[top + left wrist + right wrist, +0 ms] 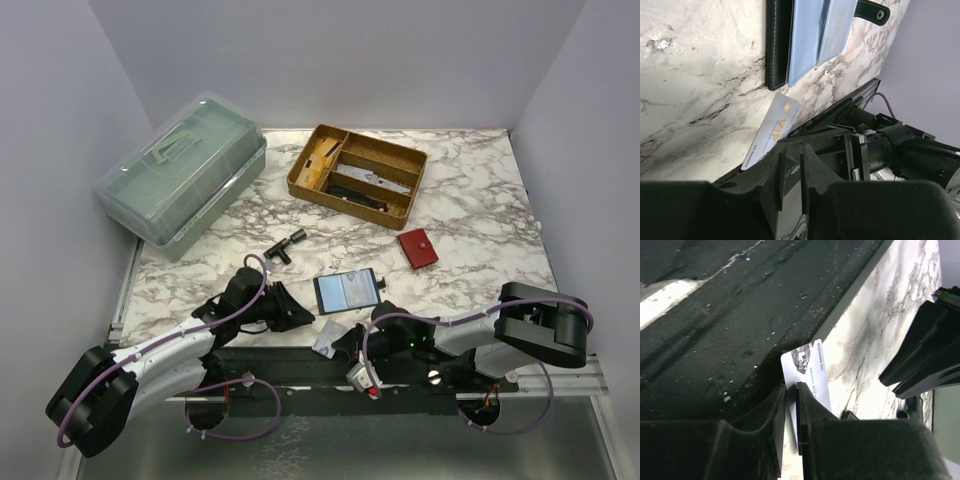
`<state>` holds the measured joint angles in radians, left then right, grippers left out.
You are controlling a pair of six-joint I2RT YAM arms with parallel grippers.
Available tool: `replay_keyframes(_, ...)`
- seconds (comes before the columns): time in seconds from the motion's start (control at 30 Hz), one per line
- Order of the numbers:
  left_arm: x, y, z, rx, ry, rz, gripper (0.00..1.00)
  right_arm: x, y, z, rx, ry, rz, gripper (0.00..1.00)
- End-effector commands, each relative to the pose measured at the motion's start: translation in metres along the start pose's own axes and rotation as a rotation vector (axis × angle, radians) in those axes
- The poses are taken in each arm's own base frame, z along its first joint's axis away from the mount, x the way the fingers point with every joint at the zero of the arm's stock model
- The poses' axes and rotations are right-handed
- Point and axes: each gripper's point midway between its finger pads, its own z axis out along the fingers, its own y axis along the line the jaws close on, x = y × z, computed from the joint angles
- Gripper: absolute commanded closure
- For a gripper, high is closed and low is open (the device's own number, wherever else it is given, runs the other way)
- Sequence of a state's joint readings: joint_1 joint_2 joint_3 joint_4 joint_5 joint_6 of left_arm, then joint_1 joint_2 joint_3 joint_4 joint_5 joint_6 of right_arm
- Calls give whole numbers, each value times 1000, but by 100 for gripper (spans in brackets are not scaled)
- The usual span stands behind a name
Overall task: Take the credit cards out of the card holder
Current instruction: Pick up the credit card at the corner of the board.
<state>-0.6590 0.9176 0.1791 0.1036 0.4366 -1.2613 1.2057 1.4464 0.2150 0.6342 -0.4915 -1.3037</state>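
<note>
Right wrist view: the right claw is clamped on one credit card at the desk's near edge; it should be lifted flat and set clear of the card holder, where others are lodged.

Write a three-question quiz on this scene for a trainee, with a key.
1. True or false: the card holder lies open on the table.
2. Which arm has the card at the table's near edge between its fingers? A) left B) right C) neither
3. What colour is the small wallet lying beside the tray?

Key:
1. True.
2. B: the right gripper has a finger on each side of it.
3. Red.
</note>
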Motion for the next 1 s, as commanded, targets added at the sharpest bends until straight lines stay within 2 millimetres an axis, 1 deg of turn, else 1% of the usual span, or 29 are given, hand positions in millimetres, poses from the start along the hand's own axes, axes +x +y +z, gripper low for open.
replay_keyframes(0.0,-1,-3,-1,14,-14,-9,77,-8,-34,1,94,-7,10,84)
replay_keyframes(0.13,-2,-9,-2,33,-21,3,77,-13,-54,-3,137,-8,28,85)
replay_keyframes(0.23,-5,-15,-4,52,-37,13,77,-14,-64,-5,154,1,51,87)
replay_keyframes(0.3,-8,-20,-5,65,-51,21,77,-14,-67,-5,147,11,75,90)
replay_keyframes(0.4,-13,-27,-7,79,-81,37,77,-9,-62,-5,120,38,124,94)
replay_keyframes(0.5,-17,-30,-9,82,-105,48,77,-7,-49,-5,63,49,168,95)
replay_keyframes(0.53,-18,-31,-10,81,-107,50,76,-7,-45,-5,46,52,183,99)
replay_keyframes(0.67,-16,-29,-11,73,-102,52,75,-3,-38,-6,21,68,252,99)
replay_keyframes(0.7,-16,-29,-12,72,-103,52,74,-6,-37,-6,1,57,258,98)
replay_keyframes(0.77,-16,-26,-12,60,-103,47,73,-11,-30,-8,-39,36,236,93)
replay_keyframes(0.83,-15,-23,-12,42,-99,47,72,-12,-24,-10,-51,28,216,77)
replay_keyframes(0.87,-15,-22,-11,34,-94,47,72,-12,-24,-10,-40,27,204,72)
replay_keyframes(0.97,-14,-16,-8,10,-83,45,71,-7,-18,-7,-68,44,200,67)
